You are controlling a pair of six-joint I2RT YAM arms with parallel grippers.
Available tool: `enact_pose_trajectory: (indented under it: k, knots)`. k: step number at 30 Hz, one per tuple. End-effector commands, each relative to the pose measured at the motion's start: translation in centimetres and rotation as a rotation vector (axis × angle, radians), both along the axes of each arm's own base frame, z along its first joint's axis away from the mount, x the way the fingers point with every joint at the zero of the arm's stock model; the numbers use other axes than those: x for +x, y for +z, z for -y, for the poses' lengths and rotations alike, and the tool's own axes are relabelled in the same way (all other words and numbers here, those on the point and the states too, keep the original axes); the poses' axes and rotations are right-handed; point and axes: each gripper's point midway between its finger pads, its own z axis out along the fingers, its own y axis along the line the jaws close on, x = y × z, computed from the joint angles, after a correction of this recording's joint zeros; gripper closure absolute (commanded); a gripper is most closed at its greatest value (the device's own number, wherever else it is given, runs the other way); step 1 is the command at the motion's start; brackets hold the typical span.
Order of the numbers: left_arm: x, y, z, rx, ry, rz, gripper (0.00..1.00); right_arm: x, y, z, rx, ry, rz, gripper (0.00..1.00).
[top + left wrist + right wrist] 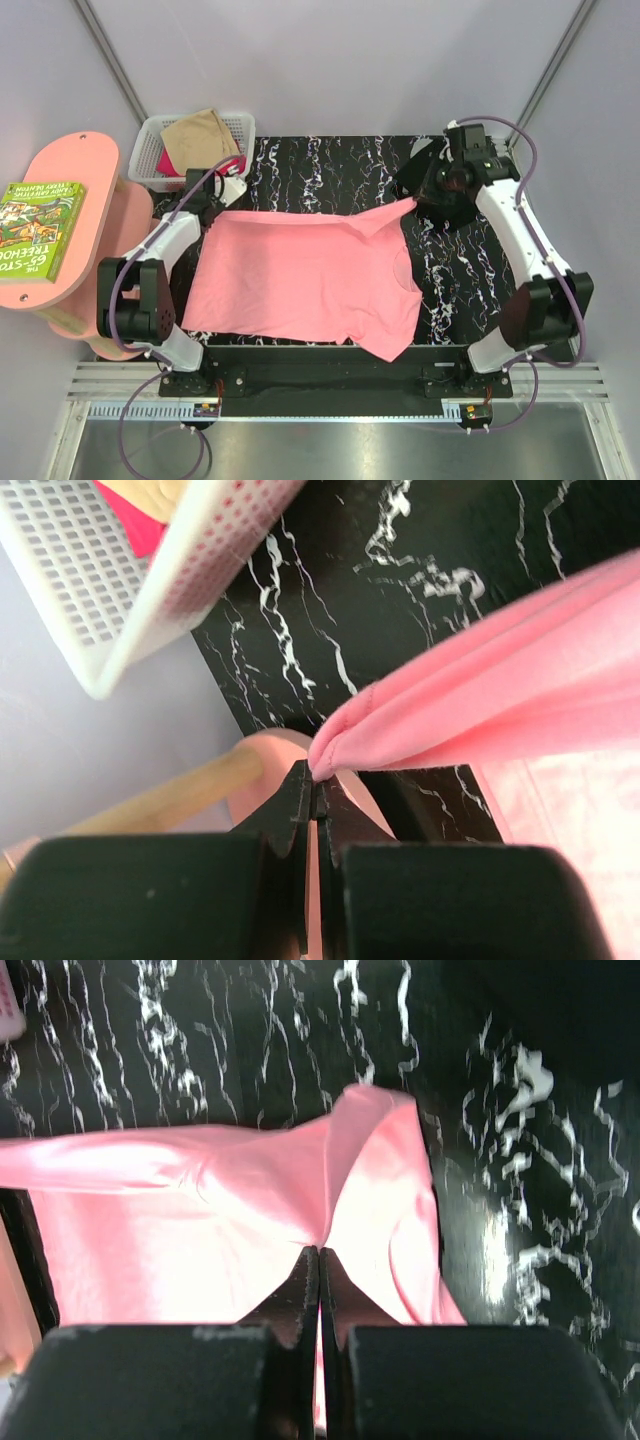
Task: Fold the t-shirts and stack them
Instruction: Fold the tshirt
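Pink shirt [300, 280] lies flat and unfolded, its far edge strung between your pincers. Left pincer [315, 785] is clamped on the far hem corner, right pincer [318, 1255] on the far sleeve. Black shirt [412, 172] sits just beyond the right pincer, tan shirt [200, 135] in the basket [150, 135] beyond the left. First fold looks barely started; nothing stacked.

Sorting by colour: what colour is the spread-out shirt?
Salmon pink shirt, clearest from top external.
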Motion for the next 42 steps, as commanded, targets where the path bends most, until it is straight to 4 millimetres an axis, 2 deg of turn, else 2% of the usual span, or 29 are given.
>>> enact_pose_trajectory:
  k: [1,3,4,6,7,9,10,12,13,15,16,18,19,20,21,22,23,24,25,28,29,31,32,34,35,36,37,38,42]
  knots:
    - [0.2,2.3,-0.1,0.001,-0.024,0.096,1.00,-3.1,2.8,-0.1,0.068,-0.018,0.090,1.00]
    - [-0.4,2.4,0.0,-0.001,-0.030,0.100,1.00,-4.9,3.4,-0.1,0.079,-0.012,0.111,1.00]
    - [-0.6,2.3,0.0,0.000,-0.033,0.096,1.00,-5.8,2.4,0.0,0.082,-0.017,0.086,1.00]
    - [-1.1,2.3,0.0,0.002,-0.038,0.097,1.00,-7.6,2.6,-0.1,0.098,-0.011,0.091,1.00]
    - [-1.3,2.2,0.0,0.001,-0.041,0.093,1.00,-8.6,1.5,-0.1,0.107,-0.019,0.059,1.00]
    - [-2.0,2.1,0.1,-0.004,-0.044,0.089,1.00,-10.4,1.7,-0.5,0.143,-0.008,0.066,1.00]
    - [-2.3,2.1,0.2,-0.008,-0.051,0.086,1.00,-11.5,0.3,-0.7,0.156,-0.014,0.027,1.00]
    - [-3.0,1.7,0.4,-0.014,-0.061,0.080,1.00,-13.1,-0.2,-1.0,0.182,-0.017,0.009,1.00]
    - [-3.4,1.7,0.4,-0.016,-0.064,0.079,1.00,-14.1,-1.8,-1.1,0.182,-0.018,-0.031,1.00]
    - [-4.1,1.0,0.5,-0.021,-0.067,0.058,1.00,-15.4,-2.5,-1.4,0.210,-0.025,-0.060,1.00]
    - [-4.6,0.8,0.6,-0.028,-0.072,0.044,1.00,-16.2,-3.7,-1.5,0.219,-0.028,-0.095,1.00]
    - [-5.3,0.4,0.8,-0.041,-0.083,0.029,1.00,-17.3,-3.9,-2.3,0.272,-0.013,-0.128,0.90]
    - [-5.7,0.5,0.9,-0.044,-0.086,0.022,0.96,-17.8,-4.2,-2.5,0.283,-0.011,-0.144,0.77]
    - [-5.8,0.7,1.0,-0.047,-0.089,0.021,0.90,-18.1,-3.9,-2.7,0.297,-0.004,-0.148,0.76]
    - [-5.9,0.8,1.2,-0.060,-0.091,0.020,0.63,-18.1,-3.6,-2.6,0.295,-0.004,-0.145,0.76]
    - [-6.5,1.0,1.4,-0.071,-0.092,0.003,0.55,-17.7,-2.1,-2.7,0.296,0.003,-0.109,0.74]
    - [-6.3,2.1,1.7,-0.088,-0.094,0.017,0.51,-17.4,-1.7,-2.4,0.281,-0.006,-0.117,0.67]
    - [-6.4,2.6,2.2,-0.110,-0.106,0.018,0.43,-17.0,-1.0,-2.4,0.270,-0.001,-0.101,0.65]
    - [-6.6,3.7,2.4,-0.121,-0.107,0.023,0.35,-16.2,1.1,-2.5,0.273,0.010,-0.053,0.65]
    - [-6.6,6.0,4.3,-0.155,-0.146,0.058,0.09,-13.5,2.7,-2.8,0.255,0.017,-0.020,0.66]
    - [-6.5,6.3,4.9,-0.162,-0.156,0.063,0.06,-11.8,2.0,-3.2,0.250,0.016,-0.026,0.66]
    - [-6.3,6.6,6.0,-0.178,-0.167,0.064,0.02,-10.1,1.2,-4.2,0.275,0.040,-0.040,0.67]
    - [-6.2,6.4,7.2,-0.184,-0.191,0.056,0.02,-8.0,-0.2,-5.1,0.296,0.049,-0.053,0.68]
    - [-5.6,5.4,8.8,-0.194,-0.204,0.023,0.03,-7.0,-2.3,-6.9,0.314,0.065,-0.094,0.74]
    - [-5.4,4.9,9.3,-0.210,-0.198,0.008,0.05,-5.7,-4.5,-7.8,0.304,0.067,-0.128,0.75]
    - [-5.0,3.5,9.8,-0.217,-0.199,-0.034,0.06,-5.6,-5.7,-9.1,0.295,0.087,-0.156,0.76]
    - [-4.4,3.4,10.2,-0.227,-0.197,-0.040,0.08,-5.4,-6.8,-9.7,0.285,0.099,-0.182,0.76]
    - [-4.0,2.8,10.4,-0.239,-0.181,-0.056,0.10,-5.2,-9.3,-10.3,0.259,0.101,-0.244,0.76]
    - [-2.1,-0.1,10.2,-0.200,-0.151,-0.121,0.14,-4.9,-12.8,-11.4,0.203,0.114,-0.305,0.78]
